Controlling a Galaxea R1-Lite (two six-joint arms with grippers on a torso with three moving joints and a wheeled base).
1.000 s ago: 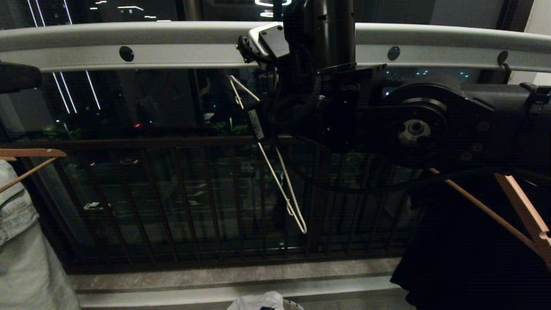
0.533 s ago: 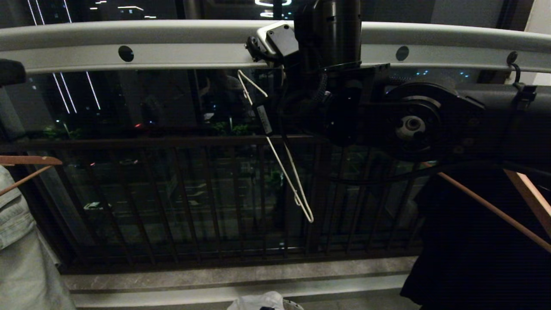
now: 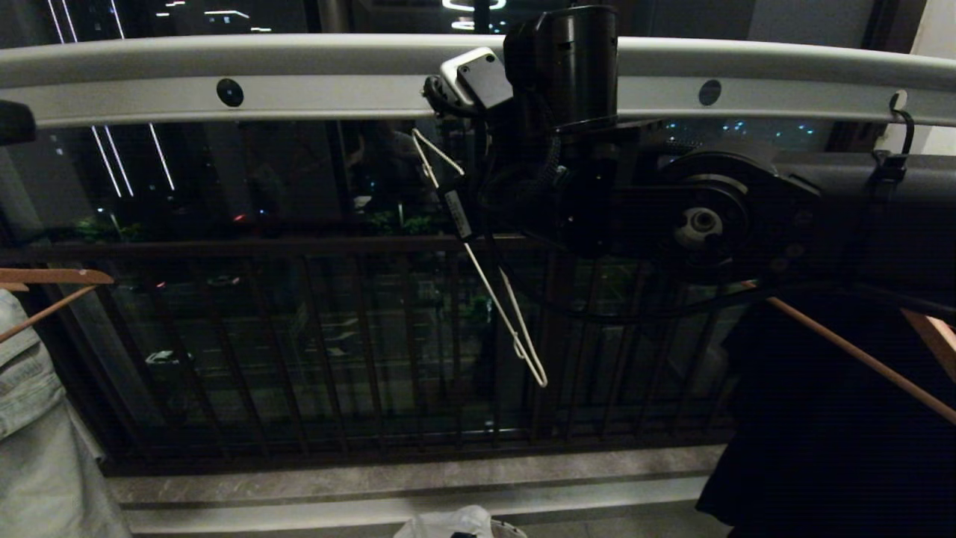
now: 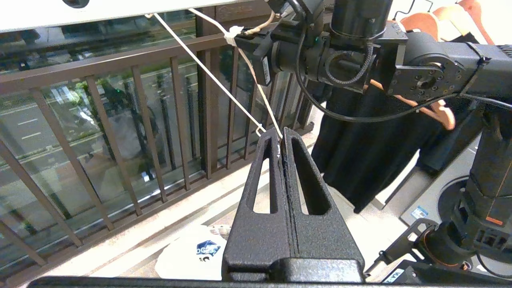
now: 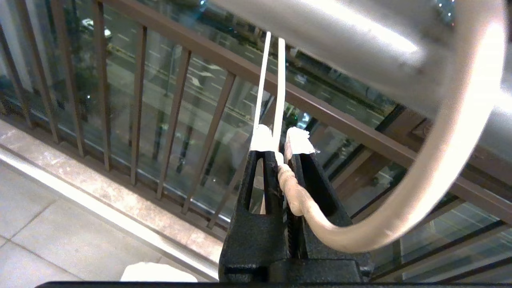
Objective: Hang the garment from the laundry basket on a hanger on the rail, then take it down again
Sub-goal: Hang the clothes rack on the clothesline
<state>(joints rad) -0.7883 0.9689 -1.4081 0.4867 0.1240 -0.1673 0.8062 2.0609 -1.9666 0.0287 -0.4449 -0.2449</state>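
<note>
The rail [image 3: 299, 82] runs across the top of the head view. My right gripper [image 5: 280, 140] is raised just under it and shut on the twisted neck of the white wire hanger [image 3: 493, 299]. The hanger's hook [image 5: 452, 160] curves round the rail [image 5: 340, 40], and its bare frame slants down towards the balcony bars. The white garment [image 3: 448, 523] lies in the laundry basket below, its blue print [image 4: 208, 248] facing up. Beside it a sliver of the laundry basket [image 3: 511, 530] shows. My left gripper [image 4: 280, 134] hangs lower, shut and empty, with the hanger's end beyond its tips.
A black garment [image 3: 821, 418] on a brown wooden hanger [image 3: 859, 359] hangs at the right, close to my right arm [image 3: 694, 217]. Pale denim [image 3: 30, 418] on another wooden hanger [image 3: 52, 276] hangs at the left. The dark balcony railing [image 3: 336, 336] and a stone ledge [image 3: 373, 478] lie behind.
The rail has shifted a little to the right. My right gripper still holds the hanger at the rail, and the hanger's lower end sits slightly higher.
</note>
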